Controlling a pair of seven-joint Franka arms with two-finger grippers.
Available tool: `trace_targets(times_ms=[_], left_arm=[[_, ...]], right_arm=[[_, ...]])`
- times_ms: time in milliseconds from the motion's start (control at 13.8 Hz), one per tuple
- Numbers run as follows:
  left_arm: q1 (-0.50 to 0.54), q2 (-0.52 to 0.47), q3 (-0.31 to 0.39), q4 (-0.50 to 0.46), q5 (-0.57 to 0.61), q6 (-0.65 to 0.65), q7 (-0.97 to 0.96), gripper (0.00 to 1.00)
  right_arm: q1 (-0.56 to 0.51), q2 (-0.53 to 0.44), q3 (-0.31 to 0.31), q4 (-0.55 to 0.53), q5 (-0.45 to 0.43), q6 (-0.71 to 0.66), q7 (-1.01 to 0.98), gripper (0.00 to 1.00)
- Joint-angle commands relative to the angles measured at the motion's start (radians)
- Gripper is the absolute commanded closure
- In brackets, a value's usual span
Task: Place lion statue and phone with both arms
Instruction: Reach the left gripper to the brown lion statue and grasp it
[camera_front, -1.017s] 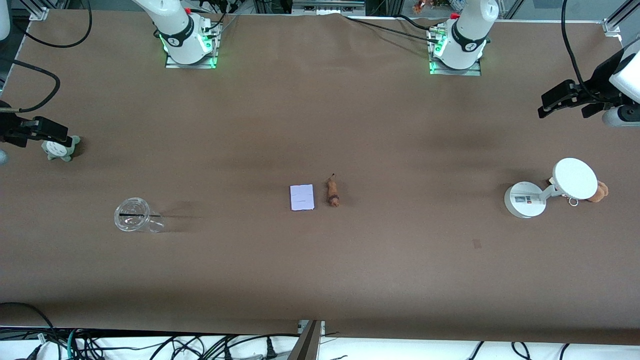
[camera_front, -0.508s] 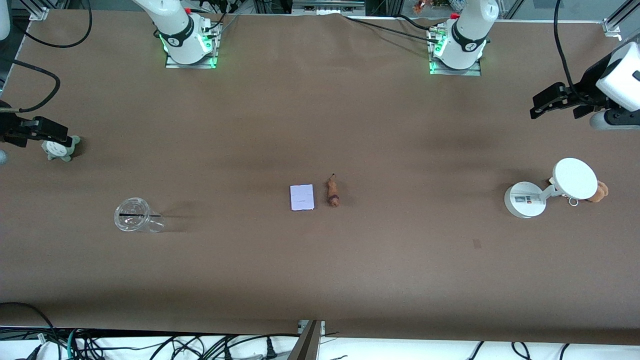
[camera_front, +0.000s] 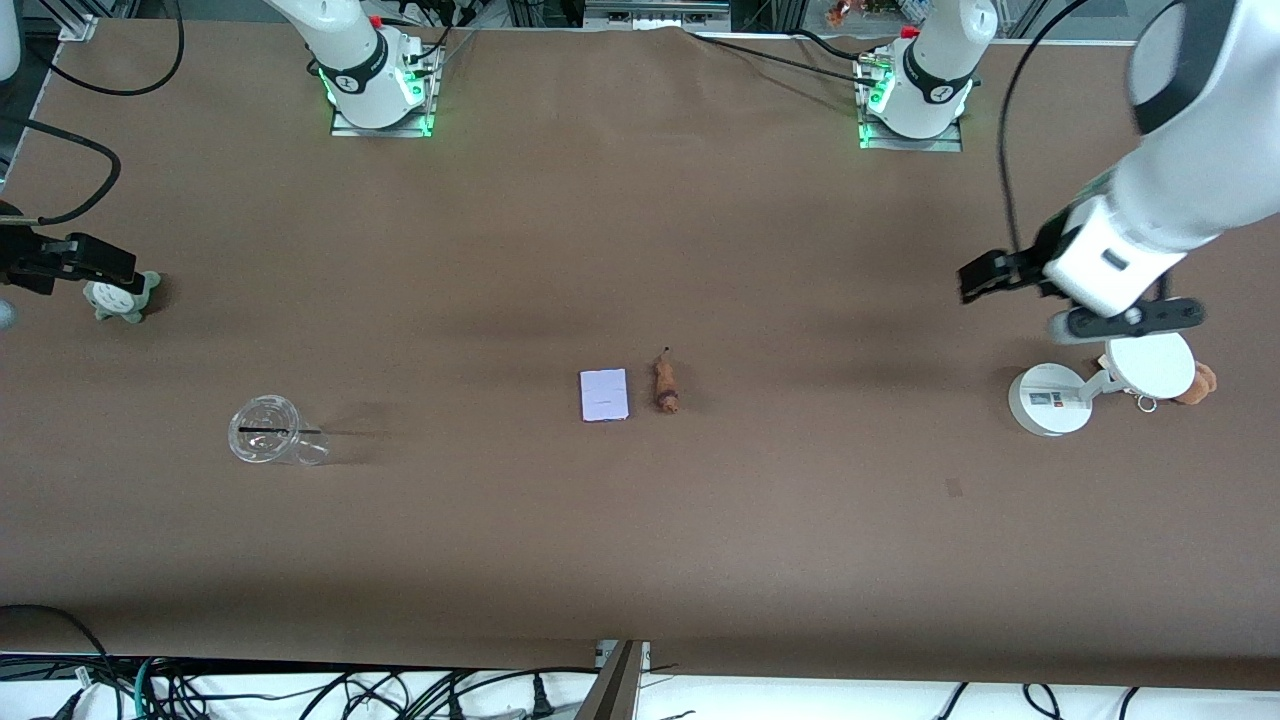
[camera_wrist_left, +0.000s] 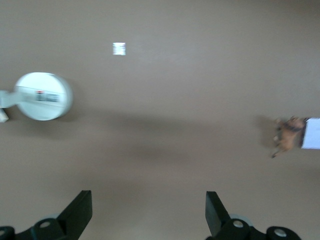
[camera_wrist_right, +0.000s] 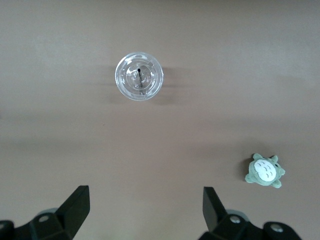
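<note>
Clear cup (camera_front: 266, 430): nearest the front camera, toward the right arm's end, at 9 o'clock from the phone.
Phone (camera_front: 604, 394): flat at mid-table.
Lion statue (camera_front: 665, 385): just beside the phone at its 3 o'clock, apart from it.
White stand (camera_front: 1048, 399): toward the left arm's end.
Left gripper (camera_front: 978, 277): fingers apart, empty, over bare table at 11 o'clock from the stand.
Right gripper (camera_front: 100, 262): fingers apart, empty, over the green plush (camera_front: 120, 297).
</note>
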Motion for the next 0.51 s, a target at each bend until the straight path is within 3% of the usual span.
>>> trace_targets(times_ms=[0, 145, 436], left_arm=[[-0.054, 0.087, -0.081, 0.014, -0.010, 0.114, -0.224, 0.00], [-0.152, 0.167, -0.083, 0.026, -0.008, 0.223, -0.369, 0.00], [-0.294, 0.375, -0.073, 0.161, 0.036, 0.351, -0.590, 0.00]], right_arm=[[-0.002, 0.004, 0.000, 0.016, 0.010, -0.002, -0.007, 0.00], [-0.002, 0.009, -0.001, 0.016, 0.010, -0.002, -0.016, 0.00], [0.000, 0.016, -0.001, 0.016, 0.012, -0.003, -0.025, 0.00]])
